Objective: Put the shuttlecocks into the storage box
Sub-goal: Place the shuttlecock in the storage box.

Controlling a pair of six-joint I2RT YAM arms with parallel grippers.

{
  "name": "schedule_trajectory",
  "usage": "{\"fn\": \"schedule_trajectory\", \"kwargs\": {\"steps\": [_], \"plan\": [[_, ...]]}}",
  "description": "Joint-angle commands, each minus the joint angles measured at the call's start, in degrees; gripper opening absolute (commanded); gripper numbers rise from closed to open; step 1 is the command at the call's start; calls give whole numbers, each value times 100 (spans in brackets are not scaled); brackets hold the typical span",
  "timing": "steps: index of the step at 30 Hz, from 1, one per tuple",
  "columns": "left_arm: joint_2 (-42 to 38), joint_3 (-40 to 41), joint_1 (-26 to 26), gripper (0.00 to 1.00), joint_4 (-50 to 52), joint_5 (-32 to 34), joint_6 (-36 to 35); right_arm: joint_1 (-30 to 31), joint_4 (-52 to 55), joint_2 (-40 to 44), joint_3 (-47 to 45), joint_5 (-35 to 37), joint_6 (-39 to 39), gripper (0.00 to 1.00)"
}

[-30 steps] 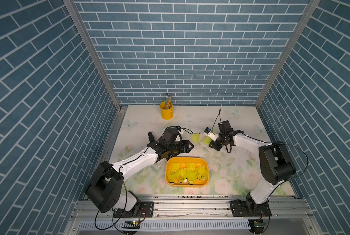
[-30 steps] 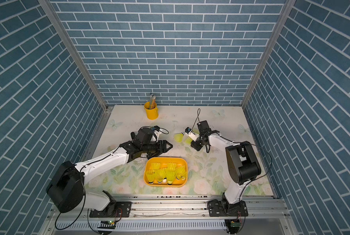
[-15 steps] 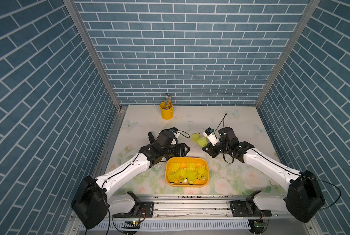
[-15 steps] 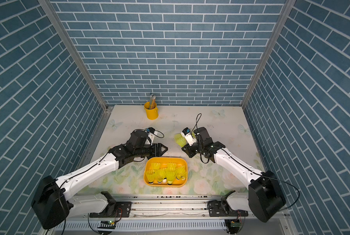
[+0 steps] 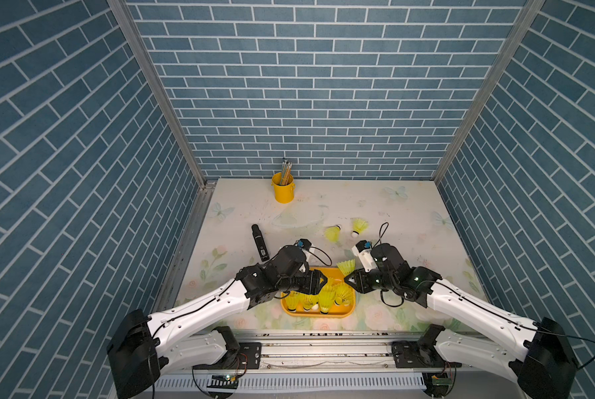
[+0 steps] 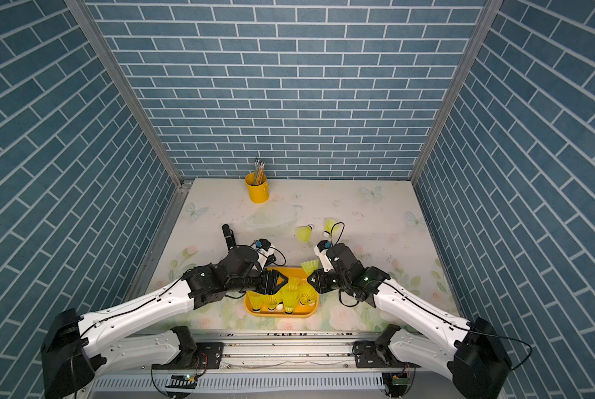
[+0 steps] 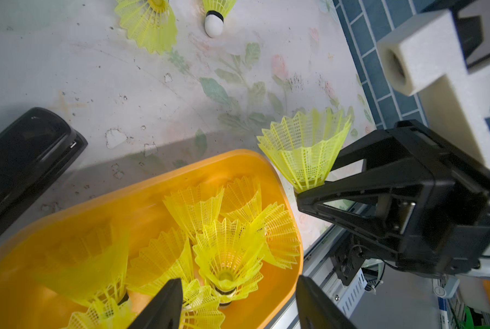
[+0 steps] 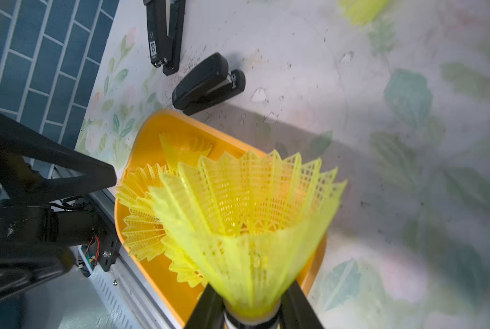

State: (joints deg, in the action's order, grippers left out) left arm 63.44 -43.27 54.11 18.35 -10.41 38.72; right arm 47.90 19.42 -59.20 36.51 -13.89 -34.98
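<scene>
1. Right wrist view: right claw (image 8: 250, 307) pinches one shuttlecock (image 8: 246, 216) by its cork, skirt up, at the storage box (image 8: 155, 276) corner, not yet inside.
2. Left claw (image 7: 236, 284) hangs narrowly parted, empty, over the box.
3. Next, likely: shift inward, release; loose shuttlecocks (image 5: 332, 233) lie on the counter (image 5: 410, 214).

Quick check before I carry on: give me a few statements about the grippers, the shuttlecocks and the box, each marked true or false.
1. The right gripper holds a shuttlecock by its base. True.
2. All shuttlecocks are in the box. False: two shuttlecocks lie on the table beyond it, and one is in the right gripper.
3. The left gripper is shut on a shuttlecock. False: it is open and empty over the box.
4. A yellow bucket of pencils stands at the table's far edge. True.
5. A stapler lies inside the box. False: it lies on the table beside the box.
</scene>
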Motion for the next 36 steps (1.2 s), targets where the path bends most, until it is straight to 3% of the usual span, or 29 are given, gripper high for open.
{"fn": "schedule_trajectory", "kwargs": {"steps": [1, 18, 24, 30, 36], "plan": [[-112, 73, 255, 69, 79, 296, 168, 302, 210, 298, -125, 393, -898, 25], [-96, 108, 477, 69, 11, 448, 311, 894, 314, 138, -216, 638, -1463, 27], [-50, 81, 477, 69, -23, 429, 294, 932, 336, 8, -201, 548, -1441, 35], [-32, 64, 478, 69, -50, 420, 294, 943, 542, -30, -42, 648, -1315, 51], [3, 46, 471, 69, -59, 426, 285, 939, 863, -107, 267, 907, -1122, 51]]}}
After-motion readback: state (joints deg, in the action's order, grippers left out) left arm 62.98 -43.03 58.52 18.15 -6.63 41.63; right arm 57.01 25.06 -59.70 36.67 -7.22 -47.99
